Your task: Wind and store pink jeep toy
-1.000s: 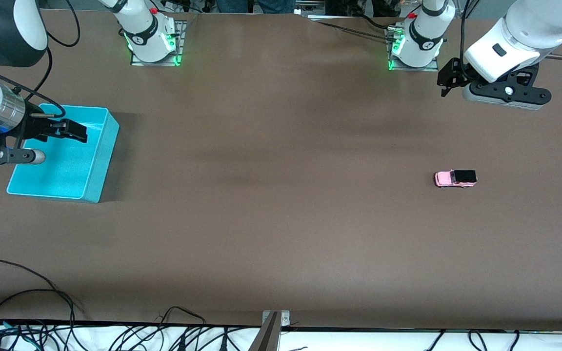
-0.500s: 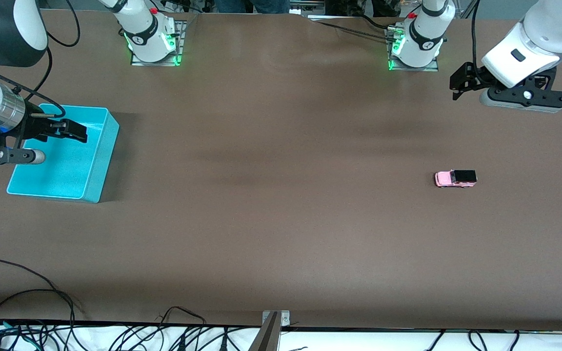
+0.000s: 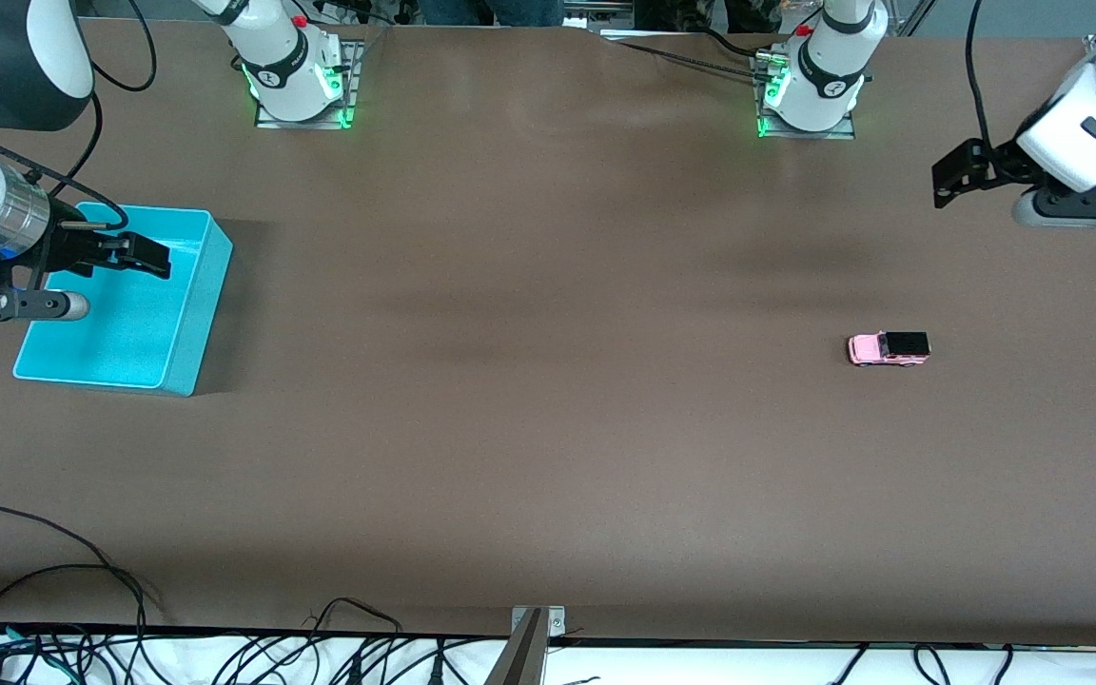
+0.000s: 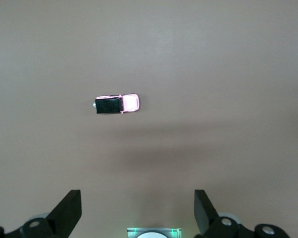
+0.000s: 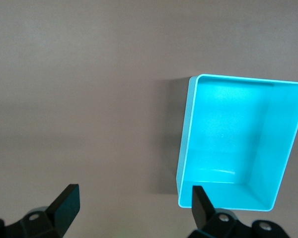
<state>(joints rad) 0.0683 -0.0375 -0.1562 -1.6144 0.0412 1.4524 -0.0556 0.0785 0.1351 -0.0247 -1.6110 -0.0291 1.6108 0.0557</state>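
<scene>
Up over the counter at the left arm's end, the left pincer (image 4: pixel 137 214) hangs agape, empty. Likewise the right pincer (image 5: pixel 132 210), spread, empty, over the turquoise bin (image 3: pixel 188 314). Pink jeep toy (image 3: pixel 889 348) sits on the counter toward the left arm's end.

Brown table (image 3: pixel 548 400): wide bare surface across middle of frame, open to approach from above. Only two items stand on it: pink jeep toy (image 3: pixel 889 348) at centre right, clear on all sides, nothing beside it; turquoise bin (image 3: pixel 196 314) at left edge, open-topped. Right gripper (image 3: pixel 153 259) hangs over the bin's upper part, partly blocking that opening.
</scene>
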